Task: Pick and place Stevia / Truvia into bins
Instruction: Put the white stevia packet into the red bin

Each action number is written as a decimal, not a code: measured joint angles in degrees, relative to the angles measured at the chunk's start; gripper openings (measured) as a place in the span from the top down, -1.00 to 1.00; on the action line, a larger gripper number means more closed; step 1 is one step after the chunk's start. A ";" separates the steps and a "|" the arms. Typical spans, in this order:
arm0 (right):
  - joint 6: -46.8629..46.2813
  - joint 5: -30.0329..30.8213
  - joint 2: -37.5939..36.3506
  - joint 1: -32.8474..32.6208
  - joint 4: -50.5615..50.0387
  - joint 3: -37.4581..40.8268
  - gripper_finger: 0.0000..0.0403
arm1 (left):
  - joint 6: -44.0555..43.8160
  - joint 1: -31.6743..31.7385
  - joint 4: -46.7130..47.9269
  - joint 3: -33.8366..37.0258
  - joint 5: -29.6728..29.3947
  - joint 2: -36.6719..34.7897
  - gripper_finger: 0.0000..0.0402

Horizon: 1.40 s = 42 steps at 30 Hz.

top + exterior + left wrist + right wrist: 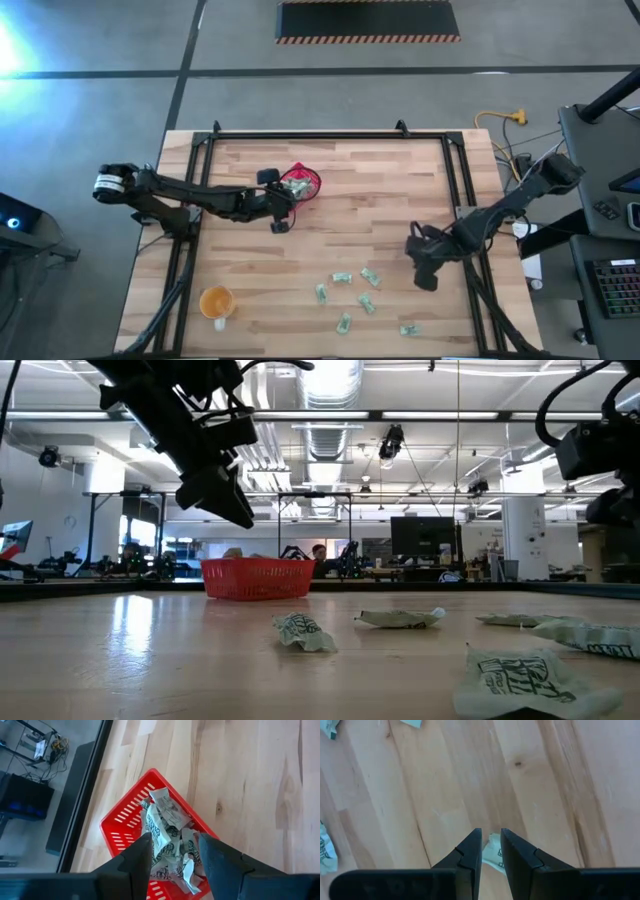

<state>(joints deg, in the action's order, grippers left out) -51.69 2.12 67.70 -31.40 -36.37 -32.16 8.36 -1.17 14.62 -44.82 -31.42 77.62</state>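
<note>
2 dark, slender jointed arms; the left arm (190, 195) has a white band at its base end. Each gripper has 2 black, wedge-shaped fingers (137, 857).

Orange cup (217, 302) on wooden table (390, 200)

Six loose packets (342, 278), one red basket (300, 184), one orange cup (217, 301).
</note>
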 joint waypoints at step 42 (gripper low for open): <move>-8.93 6.89 -0.09 -5.11 0.46 7.27 0.70 | -0.47 0.02 -0.06 0.11 0.00 0.00 0.27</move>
<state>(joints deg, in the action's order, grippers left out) -60.62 9.01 67.61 -36.51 -35.91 -24.88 7.89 -1.15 14.55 -44.71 -31.42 77.62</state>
